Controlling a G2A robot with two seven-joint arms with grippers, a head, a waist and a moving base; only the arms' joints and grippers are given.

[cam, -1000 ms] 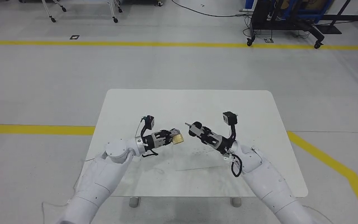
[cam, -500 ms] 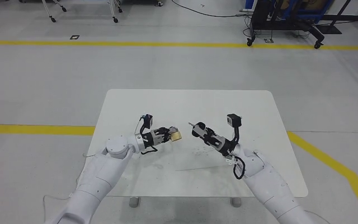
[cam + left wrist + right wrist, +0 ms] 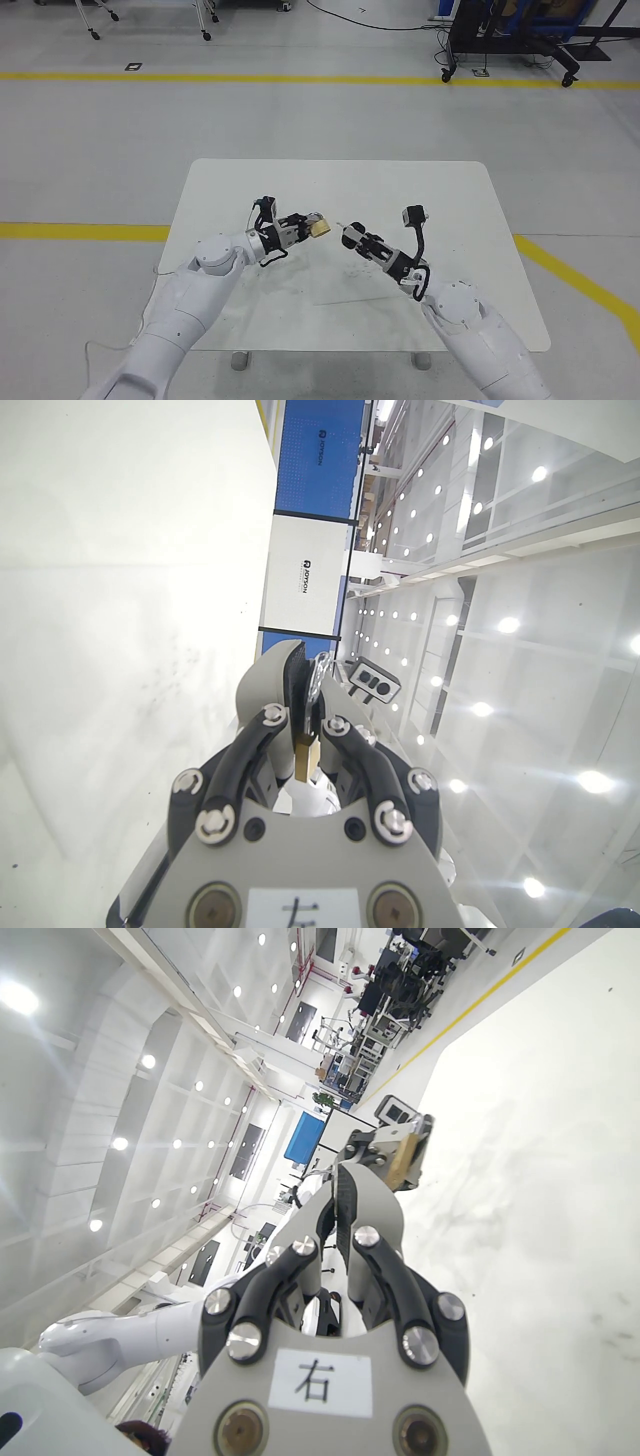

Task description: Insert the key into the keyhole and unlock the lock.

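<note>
The right claw (image 3: 341, 1190) is pinched shut on the key (image 3: 340, 226), and a thin metal tip pokes out of it. Just past that tip, across a small gap, the left claw (image 3: 306, 687) is squeezed shut on the lock (image 3: 306, 759) and holds it up in the air above the surface (image 3: 420, 190). I think the next bit is tricky. The key is thin and the keyhole is tiny, and I cannot tell if the two line up. If the tip is a little off or tilted, it may bump the face of the lock and not go in. A hard push could make the lock turn or slip, because the left claw seems to grip it by its smooth silver loop (image 3: 318, 672). The key could also twist in the right claw. If either one slips out, it falls to the surface. The claw fingers are pale grey with black bumpy pads (image 3: 344, 1208). The lock body is a small yellow block, hard and shiny, with flat sides. The loop is round, bent metal. Farthest off, the surface is white, flat and smooth, with a few dark scuff marks.
</note>
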